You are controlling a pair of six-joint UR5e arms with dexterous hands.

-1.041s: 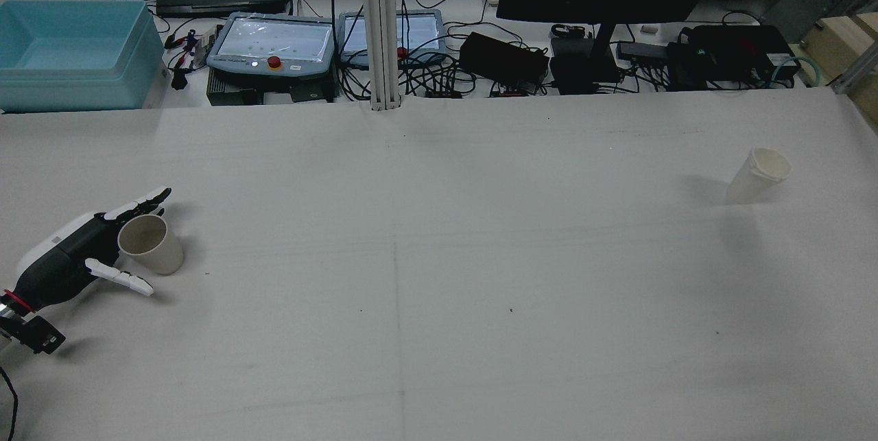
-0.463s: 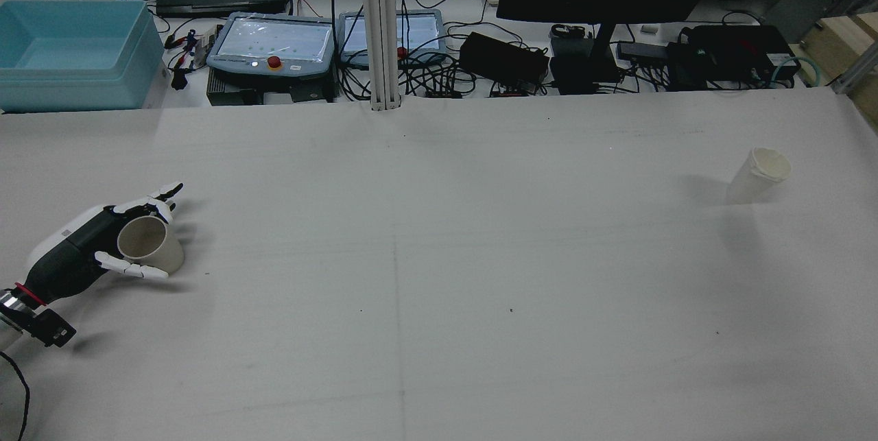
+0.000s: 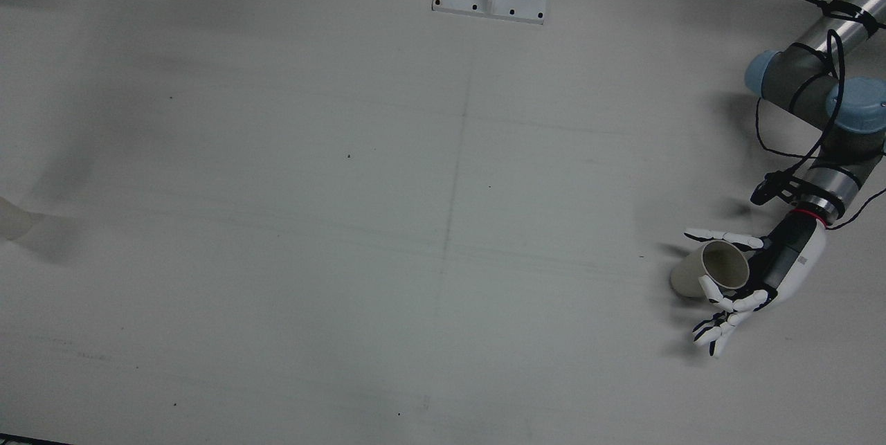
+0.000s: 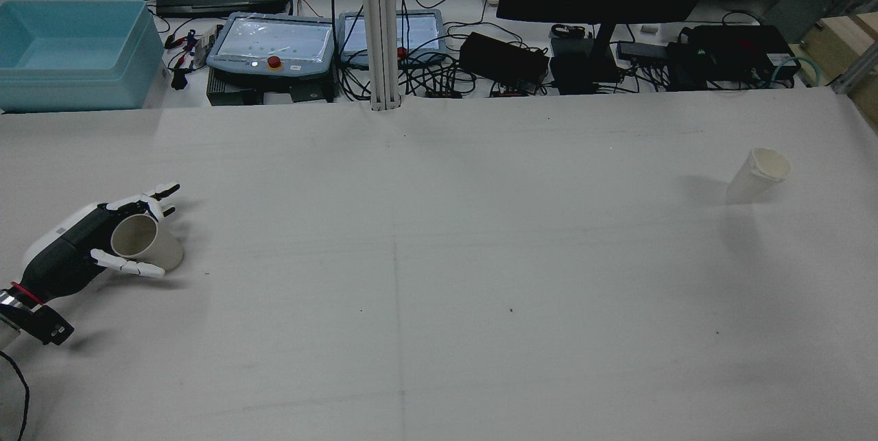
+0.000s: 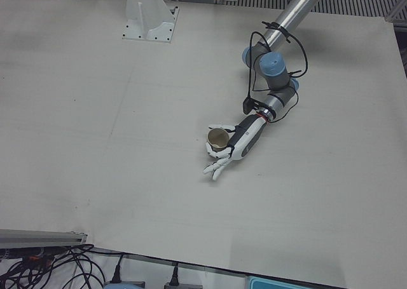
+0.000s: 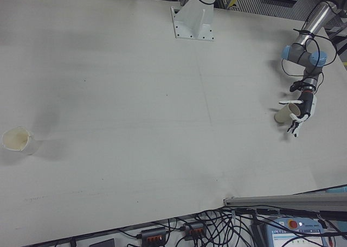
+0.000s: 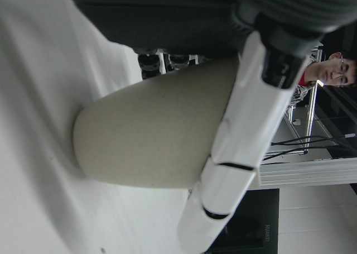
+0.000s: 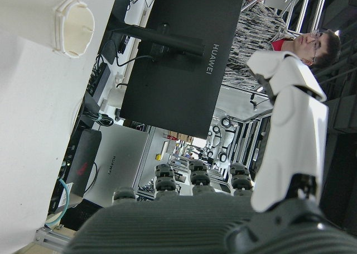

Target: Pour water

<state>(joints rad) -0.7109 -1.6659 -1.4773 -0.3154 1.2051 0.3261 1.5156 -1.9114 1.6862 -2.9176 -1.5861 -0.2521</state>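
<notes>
A wide white desk (image 4: 439, 290) lies almost bare, leaving a long open stretch between two paper cups set near opposite side edges. Near the desk's left edge, the left robot hand (image 4: 82, 242) reaches in low, its white fingers (image 3: 723, 236) curled around a tan paper cup (image 4: 145, 242) that is tipped toward the palm, base still on the desk; it looks lightly grasped, with some fingertips splayed past the cup. The mouth of this cup (image 3: 713, 268) shows a pale tan interior; any contents cannot be made out. Far across, near the right edge, a white paper cup (image 4: 758, 175) stands alone, its crumpled rim leaning a little, well apart from everything. The right robot hand (image 8: 290, 125) appears only in its own camera, one finger extended, holding nothing; whether it is released or clenched cannot be told.
</notes>
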